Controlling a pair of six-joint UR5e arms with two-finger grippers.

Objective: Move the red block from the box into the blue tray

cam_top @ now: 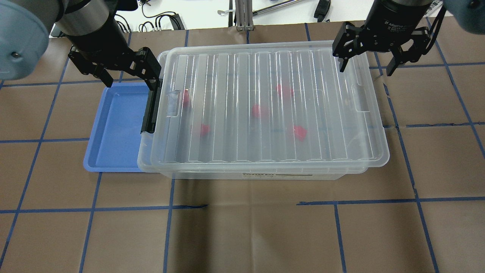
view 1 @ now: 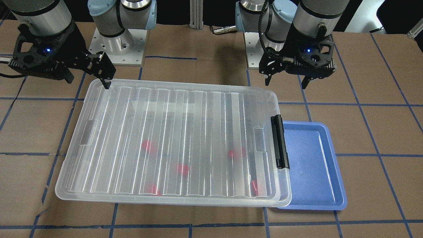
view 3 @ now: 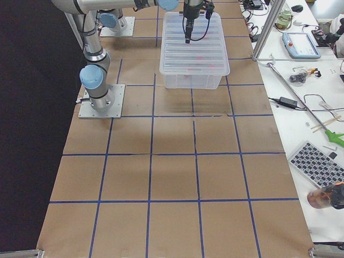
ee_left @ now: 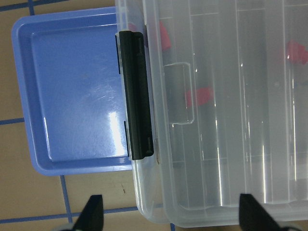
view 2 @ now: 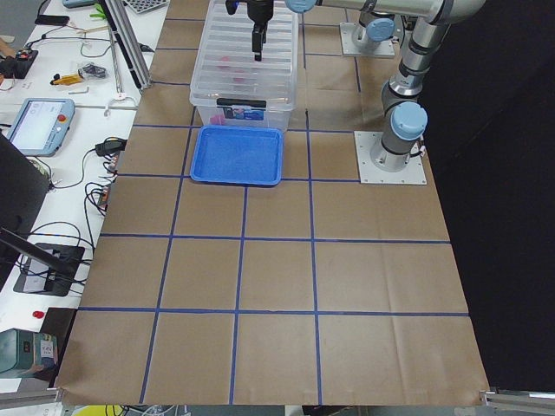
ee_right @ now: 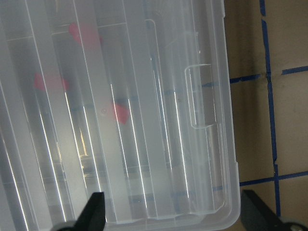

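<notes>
The box (cam_top: 322,113) is a clear bin with its ribbed lid on and a black latch bar (cam_top: 149,112) at its left end. Several red blocks (cam_top: 259,110) show blurred through the lid (view 1: 198,112). The blue tray (cam_top: 117,125) lies empty by the latch end, its edge tucked under the box's rim. My left gripper (cam_top: 130,80) is open and empty, hovering above the latch and the tray's far edge. My right gripper (cam_top: 366,66) is open and empty above the box's right end. In the left wrist view the latch (ee_left: 137,96) and tray (ee_left: 72,96) lie below.
Brown paper with blue tape lines covers the table (cam_top: 242,227). The two arm bases (view 1: 117,43) stand behind the box. A side bench with cables and a tablet (view 2: 39,121) lies beyond the table's edge.
</notes>
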